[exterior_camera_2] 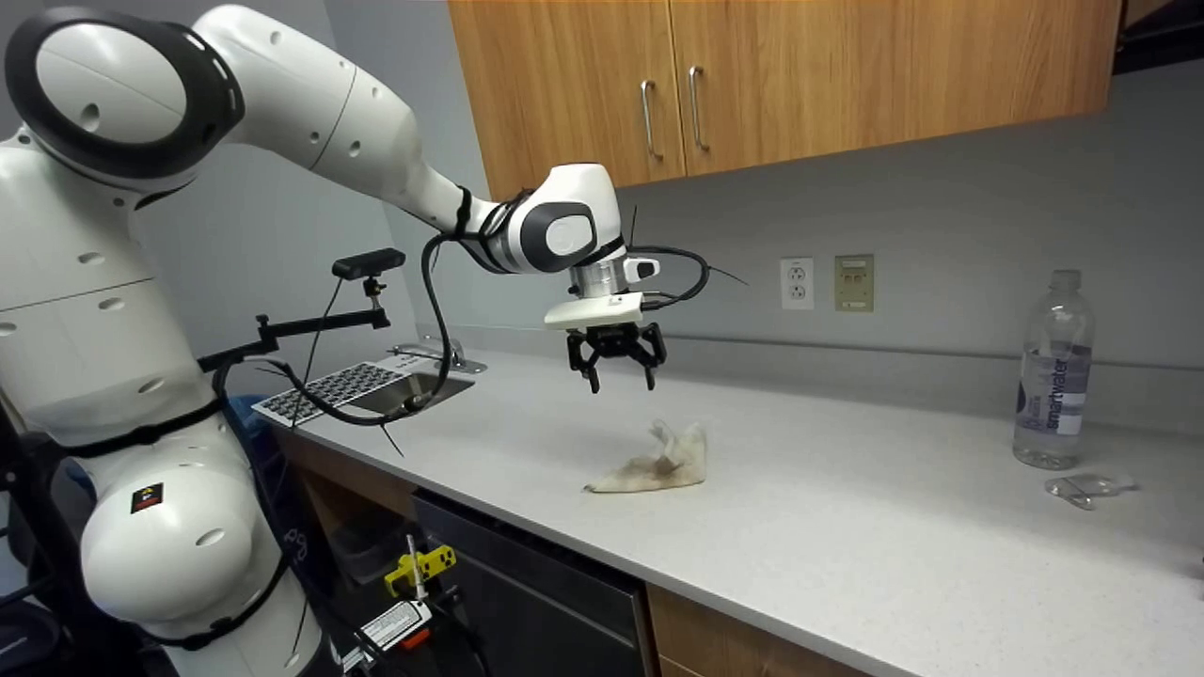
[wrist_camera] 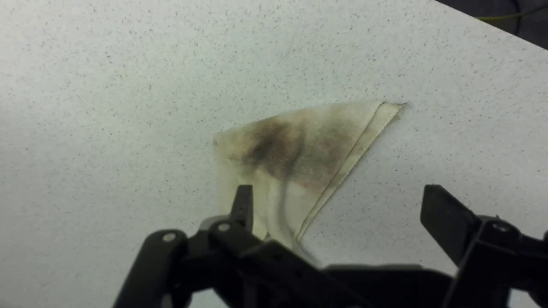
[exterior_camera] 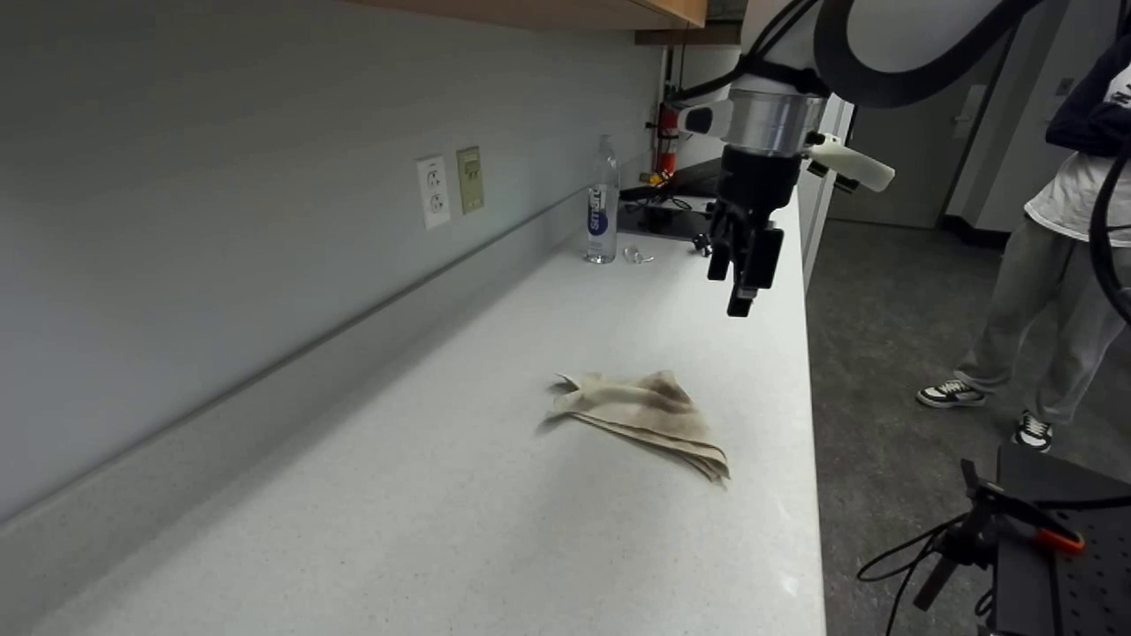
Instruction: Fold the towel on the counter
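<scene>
The beige towel (exterior_camera: 641, 408) lies in a rough triangle on the pale counter (exterior_camera: 398, 512), layers showing along one side. Brownish stains mark the upper face of the towel (wrist_camera: 317, 141) in the wrist view. A corner of the towel (exterior_camera_2: 658, 467) sticks up off the surface in an exterior view. My gripper (exterior_camera_2: 622, 384) hangs above the counter, apart from the cloth, with its fingers pointing down. The jaws stand wide open with nothing between them. From the wrist, the left finger (wrist_camera: 244, 203) overlaps the towel's lower part, and the gripper's body hides its nearest end.
A water bottle (exterior_camera_2: 1052, 376) stands near the back wall, beside a small clear plastic piece (exterior_camera_2: 1086, 487). A sink (exterior_camera_2: 411, 390) is set into the counter near the arm's base. Wooden cabinets (exterior_camera_2: 800, 75) hang overhead. A person (exterior_camera: 1060, 238) stands beyond the front edge.
</scene>
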Controlling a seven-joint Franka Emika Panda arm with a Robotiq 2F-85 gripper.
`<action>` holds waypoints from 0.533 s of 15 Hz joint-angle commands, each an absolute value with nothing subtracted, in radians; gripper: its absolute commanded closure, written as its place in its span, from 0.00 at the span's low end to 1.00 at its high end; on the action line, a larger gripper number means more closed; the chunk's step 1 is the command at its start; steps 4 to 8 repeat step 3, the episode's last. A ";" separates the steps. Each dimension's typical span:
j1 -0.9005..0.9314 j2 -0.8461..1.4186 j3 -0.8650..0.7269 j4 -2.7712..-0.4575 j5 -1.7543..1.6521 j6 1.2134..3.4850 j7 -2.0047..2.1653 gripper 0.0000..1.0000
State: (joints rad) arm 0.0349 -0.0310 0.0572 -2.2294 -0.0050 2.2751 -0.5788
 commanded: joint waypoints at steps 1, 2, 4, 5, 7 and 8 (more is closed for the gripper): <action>0.042 -0.031 0.050 -2.229 -0.006 2.272 -0.578 0.00; 0.042 -0.031 0.050 -2.229 -0.006 2.272 -0.578 0.00; 0.042 -0.031 0.050 -2.229 -0.006 2.272 -0.578 0.00; 0.042 -0.031 0.050 -2.229 -0.006 2.272 -0.578 0.00; 0.042 -0.031 0.050 -2.229 -0.006 2.272 -0.578 0.00; 0.042 -0.031 0.050 -2.229 -0.006 2.272 -0.578 0.00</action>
